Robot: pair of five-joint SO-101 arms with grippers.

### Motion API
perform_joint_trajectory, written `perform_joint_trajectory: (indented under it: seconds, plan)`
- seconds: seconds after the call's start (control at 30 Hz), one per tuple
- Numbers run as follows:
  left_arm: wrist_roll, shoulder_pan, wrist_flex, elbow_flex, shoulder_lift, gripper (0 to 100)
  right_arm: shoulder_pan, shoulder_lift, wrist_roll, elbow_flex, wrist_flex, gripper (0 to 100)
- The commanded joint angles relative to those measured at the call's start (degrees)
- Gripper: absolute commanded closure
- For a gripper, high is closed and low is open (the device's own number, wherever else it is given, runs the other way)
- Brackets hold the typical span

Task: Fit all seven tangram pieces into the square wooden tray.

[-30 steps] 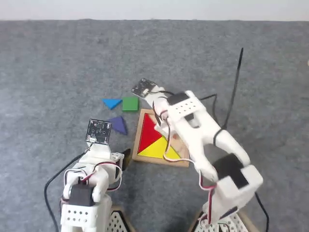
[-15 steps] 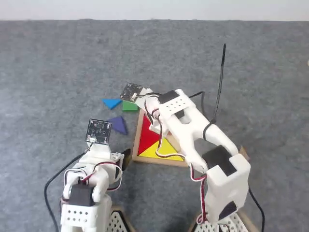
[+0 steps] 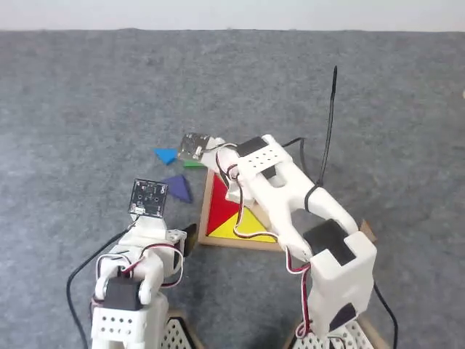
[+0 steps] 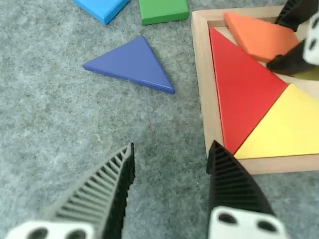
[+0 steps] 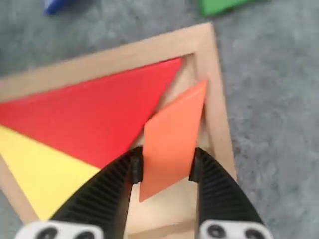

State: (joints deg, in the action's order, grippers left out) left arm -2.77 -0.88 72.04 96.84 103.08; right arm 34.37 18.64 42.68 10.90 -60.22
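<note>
grey felt mat [image 3: 87, 94] under both arms. right gripper [image 5: 166, 155] pinches the orange parallelogram [image 5: 172, 127] by its long edges over the wooden tray [image 5: 215, 74], beside the red triangle [image 5: 94, 114]; left gripper [image 4: 172, 149] gapes empty. judged light, stiff, slick: mid-edge pinch suits.

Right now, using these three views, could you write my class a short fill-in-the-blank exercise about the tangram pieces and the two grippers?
1. The right gripper has its fingers ____ on the orange piece.
2. The left gripper hangs above the carpet with its fingers ____.
3. The red triangle and the yellow triangle lie ____ the wooden tray.
4. The purple triangle lies ____ the tray, on the carpet.

Missing words: shut; open; inside; outside.
</note>
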Motion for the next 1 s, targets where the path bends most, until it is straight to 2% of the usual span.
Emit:
perform_joint_trajectory:
  seconds: [0.0,0.3,0.53,0.6,0.73,0.83,0.9,0.97]
  plan:
    - [0.18,-0.35,0.26,-0.4,1.14,76,1.19,-0.66,5.63,-2.29,-1.36,88.7]
    - [0.18,-0.35,0.26,-0.4,1.14,76,0.4,-0.66,10.64,-2.29,-0.84,88.2]
    - [0.18,-0.35,0.26,-0.4,1.14,76,-1.01,-0.75,9.67,-3.08,-1.01,88.1]
    - [0.18,-0.35,0.26,-0.4,1.14,76,-1.01,-0.75,7.38,-4.4,-1.36,86.8]
    - [0.18,-0.35,0.26,-0.4,1.14,76,-1.01,-0.75,2.81,-6.59,-1.45,69.8]
    - [0.18,-0.35,0.26,-0.4,1.14,76,-0.75,-0.66,2.73,-6.42,-1.54,56.0]
    - [0.18,-0.35,0.26,-0.4,1.14,76,-0.75,-0.66,2.73,-6.33,-1.54,50.9]
    - [0.18,-0.35,0.26,-0.4,1.14,76,-0.92,-0.75,2.73,-6.59,-2.77,50.2]
